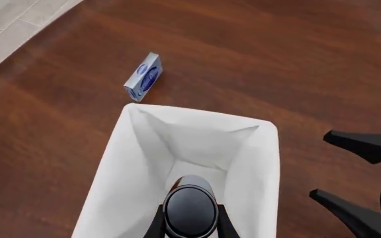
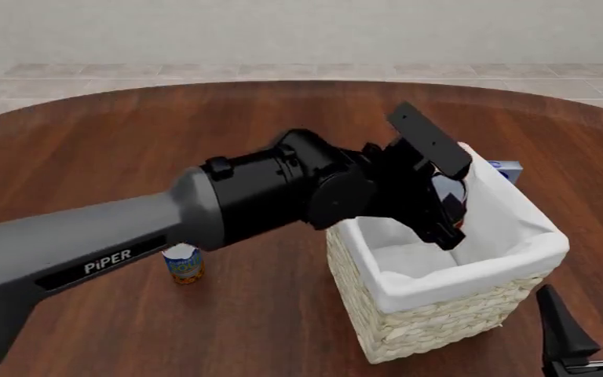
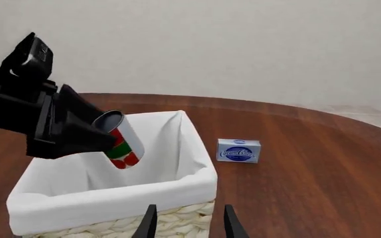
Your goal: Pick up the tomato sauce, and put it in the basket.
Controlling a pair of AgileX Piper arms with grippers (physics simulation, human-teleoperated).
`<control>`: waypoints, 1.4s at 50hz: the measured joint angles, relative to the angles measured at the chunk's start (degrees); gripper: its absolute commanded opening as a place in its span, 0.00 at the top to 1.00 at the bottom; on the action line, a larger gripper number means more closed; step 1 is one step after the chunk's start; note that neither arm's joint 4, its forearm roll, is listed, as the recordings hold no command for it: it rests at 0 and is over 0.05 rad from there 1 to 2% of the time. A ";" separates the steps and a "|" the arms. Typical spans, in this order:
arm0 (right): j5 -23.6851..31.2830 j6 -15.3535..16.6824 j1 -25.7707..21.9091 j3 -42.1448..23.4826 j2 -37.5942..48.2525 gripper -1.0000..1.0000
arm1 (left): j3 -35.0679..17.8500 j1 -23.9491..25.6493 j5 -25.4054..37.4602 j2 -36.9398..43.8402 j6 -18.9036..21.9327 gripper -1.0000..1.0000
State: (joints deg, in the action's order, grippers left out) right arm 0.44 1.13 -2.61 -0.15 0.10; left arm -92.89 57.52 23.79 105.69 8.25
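The tomato sauce, a can with a red label and dark top, hangs tilted over the open mouth of the basket. My left gripper is shut on it. In the left wrist view the can's dark top sits between the fingers, with the white liner beneath. From the front, the left gripper hovers above the wicker basket and mostly hides the can. My right gripper stands open and empty near the basket's front right corner, also seen as the right gripper.
A blue-and-orange can stands on the table left of the basket. A small blue-and-white box lies just beyond the basket's far right side, the same box. The brown wooden table is round.
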 measured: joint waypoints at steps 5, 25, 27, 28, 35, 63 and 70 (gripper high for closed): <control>0.00 0.05 -0.01 0.01 -0.02 0.00 | -0.15 0.70 -0.55 1.61 -0.36 1.00; 0.00 0.29 -0.16 0.00 0.00 0.00 | -1.52 0.59 -1.31 5.84 -0.58 0.00; 0.00 0.31 -0.18 -0.01 0.01 0.00 | -1.66 0.45 -1.29 5.97 -0.52 0.00; 0.00 0.32 -0.20 -0.01 0.01 0.00 | -1.73 0.39 -1.27 6.02 -0.49 0.00; 0.01 0.40 -0.30 -0.03 0.02 0.00 | -2.15 0.09 -1.10 6.18 -0.28 0.00; -0.08 0.76 -0.72 0.00 -0.06 0.00 | -4.37 -1.37 -1.48 -2.62 -1.16 0.00; -0.14 1.02 -0.93 0.02 -0.06 0.00 | -1.43 -2.81 -5.28 -8.07 -3.81 0.00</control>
State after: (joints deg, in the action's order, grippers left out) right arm 0.29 2.16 -3.54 -0.12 0.03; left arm -94.32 54.70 18.50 97.63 4.44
